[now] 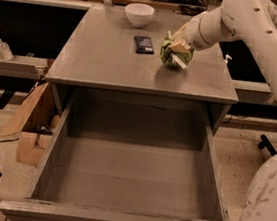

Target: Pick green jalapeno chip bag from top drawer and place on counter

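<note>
The tool (179,49) releases the green jalapeno chip bag (167,54) beside the dark packet (144,44) on the worktop (105,55); it seems light, crinkly, best pinched at its top.

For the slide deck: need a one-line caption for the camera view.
Claw releases the green jalapeno chip bag on the counter, right of a dark packet; top drawer open below.

The gripper (178,48) releases the green jalapeno chip bag (167,55) at the counter (104,60), with a dark packet (144,44) at its 9 o'clock, a white bowl (139,14) at 11 and the open top drawer (129,182) at 6.
</note>
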